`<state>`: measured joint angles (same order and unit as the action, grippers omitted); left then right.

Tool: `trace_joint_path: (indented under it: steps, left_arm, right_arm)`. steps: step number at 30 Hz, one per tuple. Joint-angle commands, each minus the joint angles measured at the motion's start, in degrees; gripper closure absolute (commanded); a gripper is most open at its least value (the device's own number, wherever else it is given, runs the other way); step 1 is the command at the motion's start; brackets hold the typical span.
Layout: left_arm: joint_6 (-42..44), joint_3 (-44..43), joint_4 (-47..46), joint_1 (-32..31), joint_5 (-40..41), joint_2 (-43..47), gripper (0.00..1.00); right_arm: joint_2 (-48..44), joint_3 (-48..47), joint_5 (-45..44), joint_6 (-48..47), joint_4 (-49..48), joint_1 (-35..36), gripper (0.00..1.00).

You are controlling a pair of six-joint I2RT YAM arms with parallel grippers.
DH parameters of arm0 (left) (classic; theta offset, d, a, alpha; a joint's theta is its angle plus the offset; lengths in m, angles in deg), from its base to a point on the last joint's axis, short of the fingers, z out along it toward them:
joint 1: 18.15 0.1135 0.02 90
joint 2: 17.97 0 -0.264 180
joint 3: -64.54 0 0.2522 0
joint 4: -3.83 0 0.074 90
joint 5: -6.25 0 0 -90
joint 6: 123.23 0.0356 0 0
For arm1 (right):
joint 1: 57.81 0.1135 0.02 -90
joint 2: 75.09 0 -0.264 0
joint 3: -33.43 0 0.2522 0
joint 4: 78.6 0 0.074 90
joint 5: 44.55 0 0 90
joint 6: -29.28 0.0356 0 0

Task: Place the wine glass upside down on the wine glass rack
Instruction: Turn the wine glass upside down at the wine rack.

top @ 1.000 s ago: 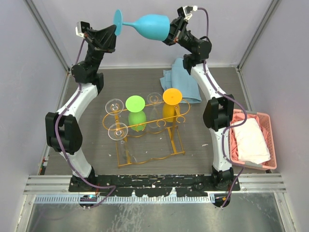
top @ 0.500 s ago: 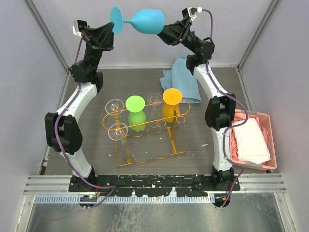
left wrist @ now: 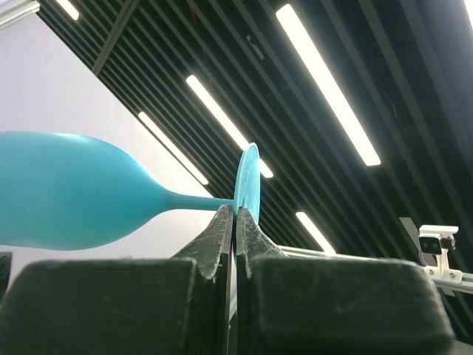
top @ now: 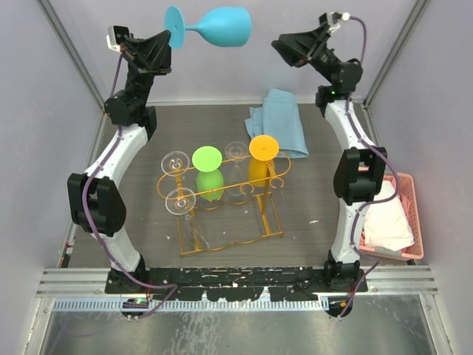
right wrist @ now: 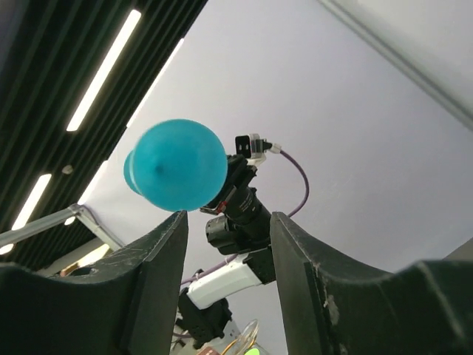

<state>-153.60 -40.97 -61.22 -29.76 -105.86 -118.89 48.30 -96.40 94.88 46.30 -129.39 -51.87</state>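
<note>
Above table [top: 303, 200], wine glass [top: 222, 26] foot edge seemingly in left tool [top: 171, 46]

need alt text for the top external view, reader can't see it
The left tool holds a turquoise wine glass sideways by its foot above the table; the right tool hangs open, apart from it. Below, a gold wire rack carries a green glass, an orange glass and clear glasses upside down.

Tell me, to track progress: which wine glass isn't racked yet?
The turquoise wine glass, held sideways aloft by the left gripper; the green, orange and clear glasses hang upside down on the orange-gold wire rack.
</note>
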Motion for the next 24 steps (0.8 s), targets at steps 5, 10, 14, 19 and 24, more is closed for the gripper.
trace_joint_path:
  steps: [5,10,14,19,24]
  left_arm:
    - [-13.59,2.47,-2.00,0.28,-4.41,7.73,1.00]
    - [-7.01,6.52,7.14,0.28,-10.08,14.79,1.00]
    - [3.29,9.67,19.75,0.28,-15.35,23.08,1.00]
    - [18.02,9.52,43.46,0.28,-19.80,33.63,1.00]
    - [23.53,9.08,56.62,0.27,-21.32,40.53,1.00]
  right_arm:
    - [-14.12,6.81,1.33,-5.71,-1.79,-6.71,0.45]
    - [-17.11,11.16,1.94,-6.58,-2.53,-7.07,0.45]
    - [-18.83,14.68,1.83,-6.06,-4.20,-7.08,0.45]
    - [-21.95,19.81,1.64,-6.50,-5.68,-7.16,0.45]
    - [-24.64,23.20,1.32,-8.18,-4.91,-7.16,0.45]
